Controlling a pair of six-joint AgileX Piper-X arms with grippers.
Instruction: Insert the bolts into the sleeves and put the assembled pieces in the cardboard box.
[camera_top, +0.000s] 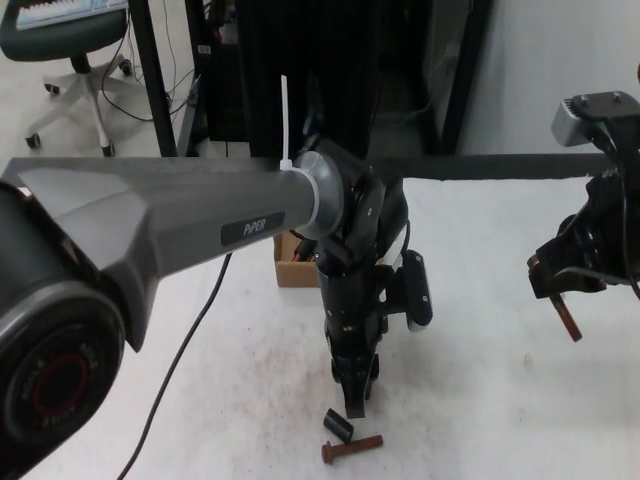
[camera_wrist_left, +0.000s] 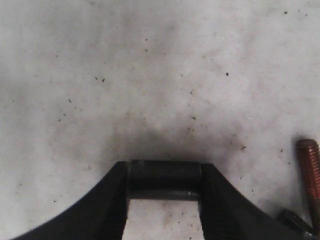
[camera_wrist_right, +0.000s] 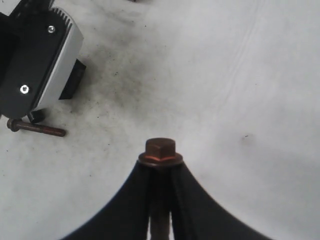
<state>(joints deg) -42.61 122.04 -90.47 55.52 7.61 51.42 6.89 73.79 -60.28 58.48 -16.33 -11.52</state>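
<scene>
On the near side of the box (camera_top: 295, 265), low over the bench (camera_top: 480, 400), the left gripper (camera_wrist_left: 165, 184) is clamped on a sleeve (camera_wrist_left: 165, 175) whose long axis spans the jaws. Well off to the right and higher, the right gripper (camera_wrist_right: 160, 167) pinches a bolt (camera_wrist_right: 160, 149) by its shank, head poking out.

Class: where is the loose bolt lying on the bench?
High view: the loose bolt lies beside a black sleeve, just nearer the camera than the left gripper.
</scene>
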